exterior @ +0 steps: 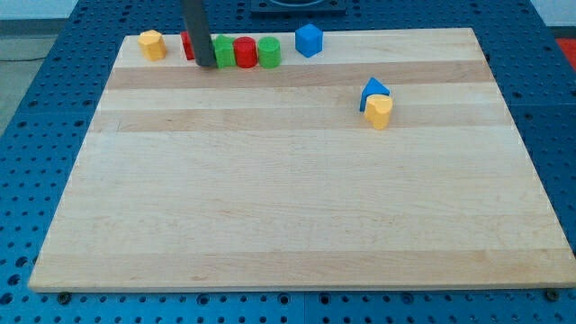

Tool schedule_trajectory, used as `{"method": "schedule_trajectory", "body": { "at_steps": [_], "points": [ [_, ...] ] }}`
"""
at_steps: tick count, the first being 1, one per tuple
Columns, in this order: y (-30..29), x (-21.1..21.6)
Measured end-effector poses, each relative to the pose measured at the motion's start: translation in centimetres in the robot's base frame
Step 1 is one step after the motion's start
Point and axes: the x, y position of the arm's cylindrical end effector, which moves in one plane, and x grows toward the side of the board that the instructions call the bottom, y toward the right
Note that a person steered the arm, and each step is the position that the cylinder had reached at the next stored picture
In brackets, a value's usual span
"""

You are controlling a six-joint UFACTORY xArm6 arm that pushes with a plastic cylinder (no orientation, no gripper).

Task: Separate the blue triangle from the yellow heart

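The blue triangle (373, 91) sits on the wooden board at the view's right, touching the yellow heart (379, 112) just below it. My tip (206, 64) is at the view's top, in front of the row of blocks, far to the left of the triangle and heart. The rod hides part of a red block (187, 46) and a green block (222, 51).
Along the board's top edge (405, 32) stand a yellow block (152, 44), the red block, the green block, a red cylinder (245, 51), a green cylinder (268, 52) and a blue block (309, 40). A blue perforated table (27, 135) surrounds the board.
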Motion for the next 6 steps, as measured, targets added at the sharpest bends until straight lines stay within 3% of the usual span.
{"method": "schedule_trajectory", "body": {
  "at_steps": [2, 4, 5, 6],
  "points": [
    [3.8, 0.4],
    [0.3, 1.3],
    [-0.1, 6.2],
    [10.6, 8.1]
  ]
}}
